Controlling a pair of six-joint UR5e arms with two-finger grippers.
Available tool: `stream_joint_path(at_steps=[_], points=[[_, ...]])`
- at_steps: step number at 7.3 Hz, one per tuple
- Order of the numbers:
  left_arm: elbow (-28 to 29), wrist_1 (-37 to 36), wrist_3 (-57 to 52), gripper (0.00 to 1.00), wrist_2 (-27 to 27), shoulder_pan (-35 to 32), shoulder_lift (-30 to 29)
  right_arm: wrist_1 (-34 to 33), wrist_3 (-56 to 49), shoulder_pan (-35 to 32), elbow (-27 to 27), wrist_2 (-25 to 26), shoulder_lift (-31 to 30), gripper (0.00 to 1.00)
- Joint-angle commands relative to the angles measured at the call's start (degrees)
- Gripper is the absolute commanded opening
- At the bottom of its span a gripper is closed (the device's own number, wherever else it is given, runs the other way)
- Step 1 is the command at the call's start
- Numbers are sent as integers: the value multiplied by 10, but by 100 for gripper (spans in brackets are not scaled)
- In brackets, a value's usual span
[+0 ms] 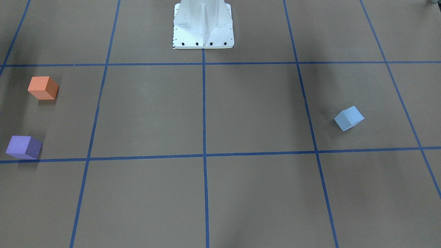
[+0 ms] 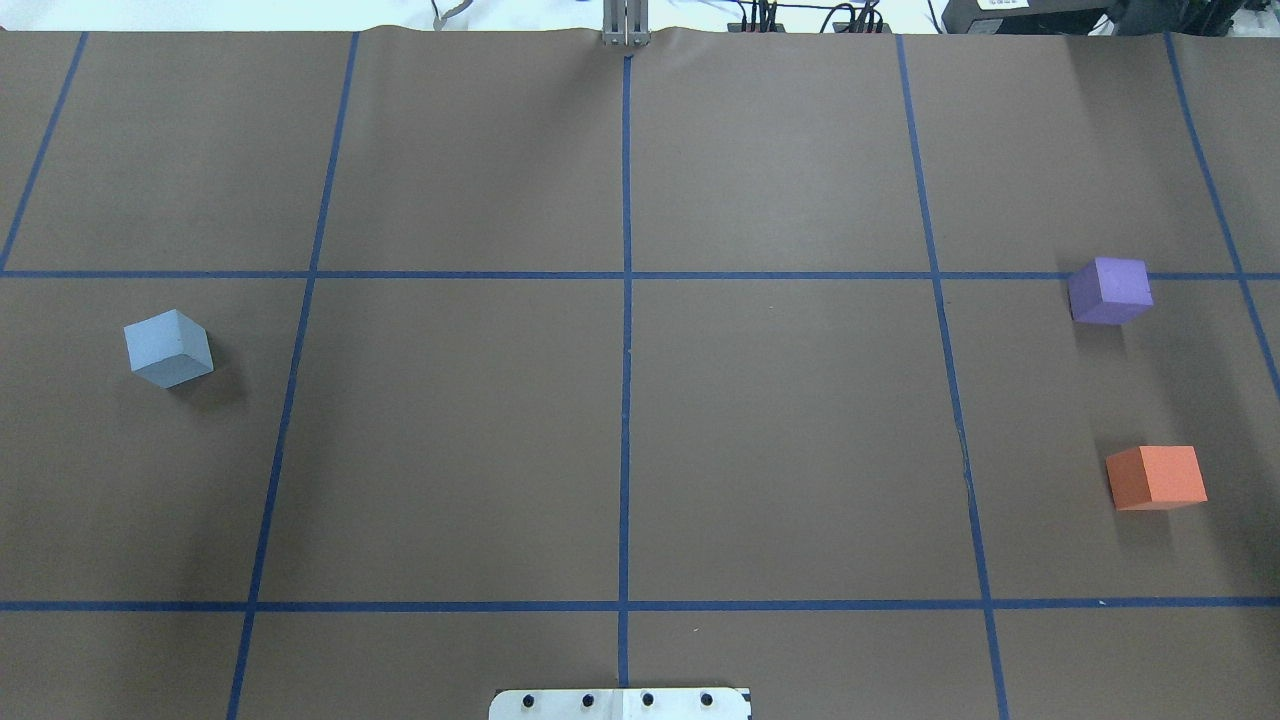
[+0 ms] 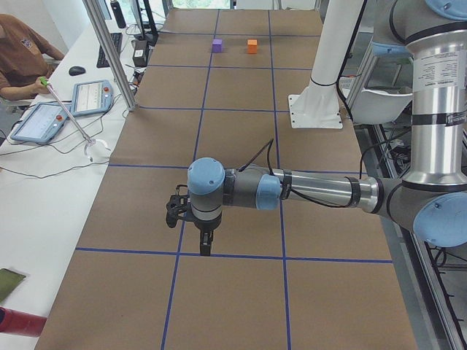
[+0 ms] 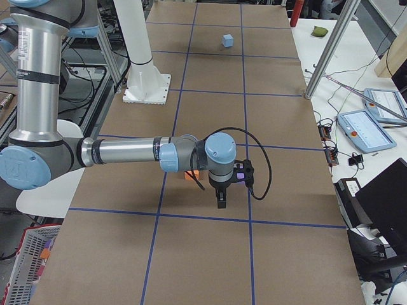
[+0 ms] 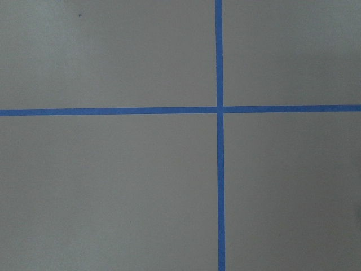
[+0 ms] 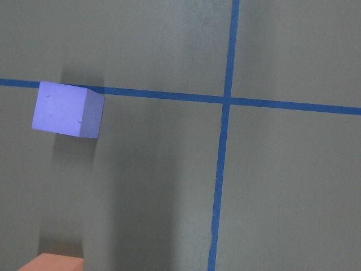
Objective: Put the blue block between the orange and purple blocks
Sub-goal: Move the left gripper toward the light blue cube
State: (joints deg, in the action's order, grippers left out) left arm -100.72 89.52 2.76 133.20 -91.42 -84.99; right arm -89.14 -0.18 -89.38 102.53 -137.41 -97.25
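The light blue block (image 1: 348, 118) lies alone on the brown table, on my left side (image 2: 168, 347). The orange block (image 1: 43, 88) and the purple block (image 1: 24, 147) sit apart on my right side, with a bare gap between them (image 2: 1156, 477) (image 2: 1109, 290). My left gripper (image 3: 206, 244) shows only in the exterior left view, above a tape crossing; I cannot tell if it is open. My right gripper (image 4: 220, 200) shows only in the exterior right view, hanging near the purple block (image 6: 66, 110); I cannot tell its state.
Blue tape lines (image 2: 626, 350) divide the table into squares. The white robot base (image 1: 203, 27) stands at the table's middle edge. An operator (image 3: 22, 58), tablets and a metal post (image 3: 109, 55) stand along the far side.
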Motion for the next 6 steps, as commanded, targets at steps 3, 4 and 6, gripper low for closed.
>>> stream_joint_path(at_steps=[3, 4, 6], points=[[-17, -1, 0, 100, -1, 1, -11, 12, 1, 0, 2, 0, 0, 100], [-45, 0, -1, 100, 0, 4, -11, 12, 1, 0, 3, 0, 0, 100], [-86, 3, 13, 100, 1, 55, -16, 12, 1, 0, 3, 0, 0, 100]])
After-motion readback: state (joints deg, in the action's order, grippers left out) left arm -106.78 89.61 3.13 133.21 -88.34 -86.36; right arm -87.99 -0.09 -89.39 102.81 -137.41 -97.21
